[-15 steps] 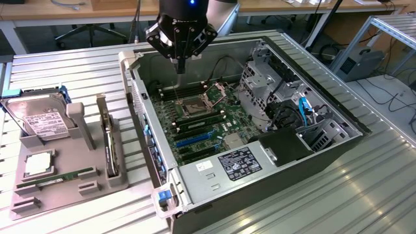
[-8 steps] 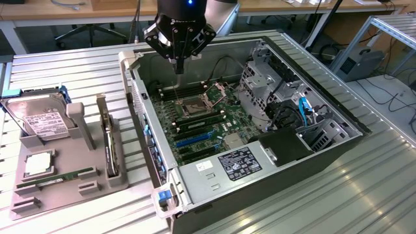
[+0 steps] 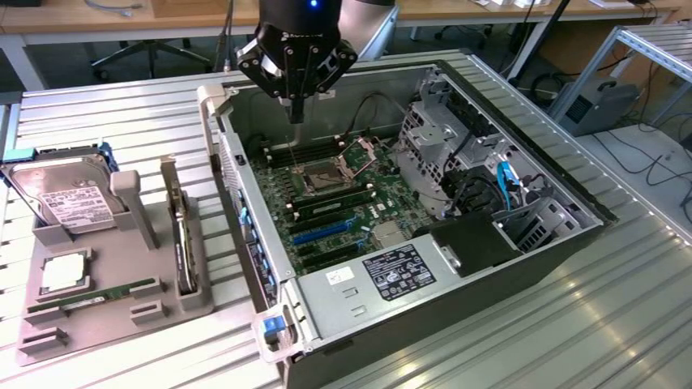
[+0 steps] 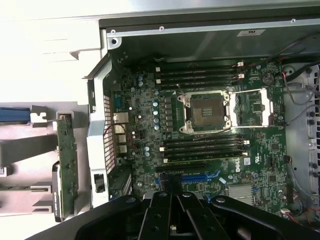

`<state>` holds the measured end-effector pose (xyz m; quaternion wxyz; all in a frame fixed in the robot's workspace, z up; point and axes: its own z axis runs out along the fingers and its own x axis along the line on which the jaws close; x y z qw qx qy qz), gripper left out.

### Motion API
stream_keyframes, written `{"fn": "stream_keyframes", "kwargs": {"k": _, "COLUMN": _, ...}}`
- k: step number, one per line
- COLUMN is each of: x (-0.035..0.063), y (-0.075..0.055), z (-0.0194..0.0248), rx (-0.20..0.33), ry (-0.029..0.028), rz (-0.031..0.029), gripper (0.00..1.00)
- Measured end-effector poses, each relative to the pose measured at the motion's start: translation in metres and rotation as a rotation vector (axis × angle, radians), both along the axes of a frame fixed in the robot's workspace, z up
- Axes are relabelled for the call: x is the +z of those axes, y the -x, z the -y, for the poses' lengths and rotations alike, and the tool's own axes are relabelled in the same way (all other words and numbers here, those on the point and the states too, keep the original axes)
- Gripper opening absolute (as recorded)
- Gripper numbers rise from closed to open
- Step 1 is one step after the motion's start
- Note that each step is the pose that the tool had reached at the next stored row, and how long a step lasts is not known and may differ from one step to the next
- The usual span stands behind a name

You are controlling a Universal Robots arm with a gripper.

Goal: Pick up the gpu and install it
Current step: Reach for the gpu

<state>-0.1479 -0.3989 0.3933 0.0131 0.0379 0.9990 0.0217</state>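
Your arm's black gripper hangs over the open computer case. Its fingers are pressed together into one narrow point and pinch nothing. The tip sits above the green motherboard, near the square metal-framed processor socket.

The gpu is outside the case, towards the exterior view's left. It is a thin flat card standing on its long edge in a slot of a matte gray moulded holder, with a pale metal bracket strip at the end farther from the camera. In the wrist view the gpu shows as a narrow board studded with small parts, just beside the perforated metal wall of the case.

The same holder carries a silver hard drive with a white label, leaning upright, and a slim green memory stick standing on its long edge.

Inside the case, long black slots and one blue slot run across the board. Everything rests on a ribbed, pale metal table.
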Motion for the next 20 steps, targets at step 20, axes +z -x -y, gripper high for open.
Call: {"fn": "stream_keyframes", "kwargs": {"k": 20, "x": 0.0, "y": 0.005, "z": 0.0, "rx": 0.0, "ry": 0.0001, "rz": -0.0001, "gripper": 0.11}}
